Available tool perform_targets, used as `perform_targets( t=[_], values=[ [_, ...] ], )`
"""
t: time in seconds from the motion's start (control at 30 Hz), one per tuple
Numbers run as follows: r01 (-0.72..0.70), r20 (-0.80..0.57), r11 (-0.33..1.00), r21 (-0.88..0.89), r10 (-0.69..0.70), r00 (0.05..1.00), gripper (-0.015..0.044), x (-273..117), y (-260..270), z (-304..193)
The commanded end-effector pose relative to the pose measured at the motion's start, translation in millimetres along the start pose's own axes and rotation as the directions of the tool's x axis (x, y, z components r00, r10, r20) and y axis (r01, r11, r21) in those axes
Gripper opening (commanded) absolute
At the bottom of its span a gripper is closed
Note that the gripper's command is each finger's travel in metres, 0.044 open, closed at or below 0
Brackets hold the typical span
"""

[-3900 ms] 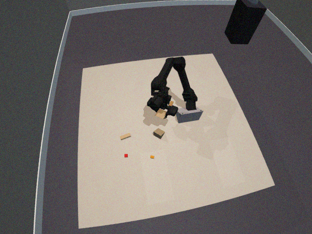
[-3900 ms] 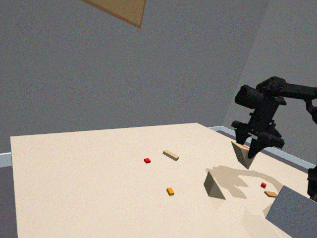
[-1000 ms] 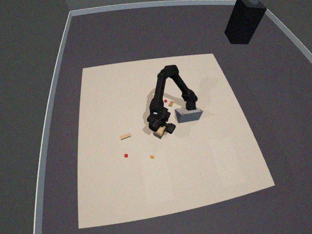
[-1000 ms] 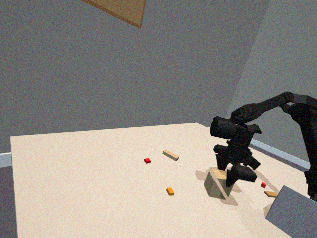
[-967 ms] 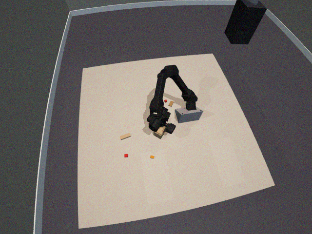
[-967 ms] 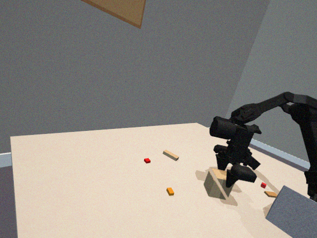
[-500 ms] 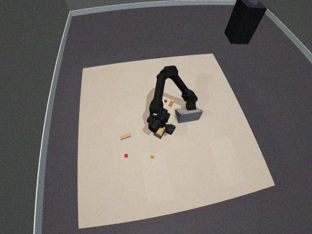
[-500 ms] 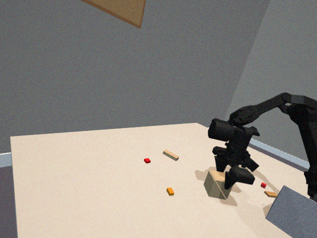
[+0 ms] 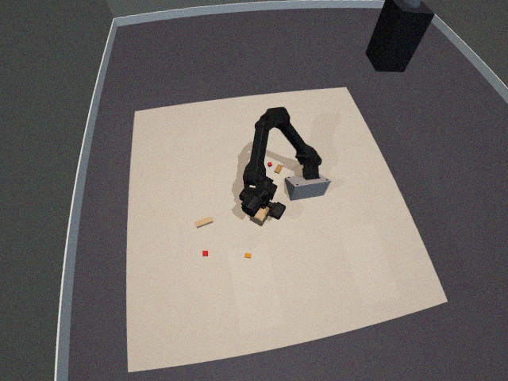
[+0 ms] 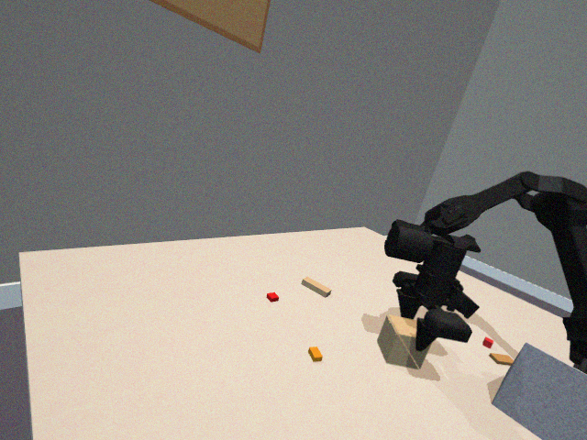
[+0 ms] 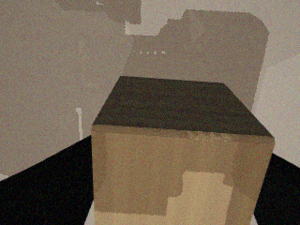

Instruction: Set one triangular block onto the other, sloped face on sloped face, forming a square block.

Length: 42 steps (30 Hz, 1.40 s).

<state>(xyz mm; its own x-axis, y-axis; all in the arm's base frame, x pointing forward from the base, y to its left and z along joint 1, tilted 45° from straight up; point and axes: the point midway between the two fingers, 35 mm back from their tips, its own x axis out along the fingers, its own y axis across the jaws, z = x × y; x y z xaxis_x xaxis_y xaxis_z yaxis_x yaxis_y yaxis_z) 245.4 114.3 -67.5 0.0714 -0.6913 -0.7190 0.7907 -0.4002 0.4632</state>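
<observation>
Between my pincer's (image 10: 416, 326) fingers is the upper triangular block (image 10: 406, 326), clamped tight, seated slope-to-slope on the lower triangular block (image 10: 395, 347) so they read as one square wooden chunk. Matte tan faces, crisp edges. At about 8 o'clock on the table (image 10: 142, 331) lies a thin plank (image 10: 315, 286).

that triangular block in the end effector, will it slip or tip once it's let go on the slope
The upper triangular block, gripped in the end effector, looks rigid and flat-faced, so it probably won't roll. Its sloped face sits on the lower triangular block, so it may slide downhill if released misaligned. The faces look smooth, so grip may be modest.
</observation>
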Motion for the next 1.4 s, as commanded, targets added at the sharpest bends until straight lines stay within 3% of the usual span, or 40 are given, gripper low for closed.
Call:
perform_targets(
  t=[0.0, 0.97, 1.37],
  values=[
    [-0.003, 0.001, 1.0, -0.006, 0.003, 1.0, 0.0, 0.8, 0.1, 0.1],
    [-0.002, 0.004, 1.0, -0.01, 0.002, 1.0, 0.0, 2.5, 0.2, -0.6],
    [-0.001, 0.001, 1.0, -0.005, 0.001, 1.0, 0.0315, 1.9, 0.1, -0.6]
  ],
)
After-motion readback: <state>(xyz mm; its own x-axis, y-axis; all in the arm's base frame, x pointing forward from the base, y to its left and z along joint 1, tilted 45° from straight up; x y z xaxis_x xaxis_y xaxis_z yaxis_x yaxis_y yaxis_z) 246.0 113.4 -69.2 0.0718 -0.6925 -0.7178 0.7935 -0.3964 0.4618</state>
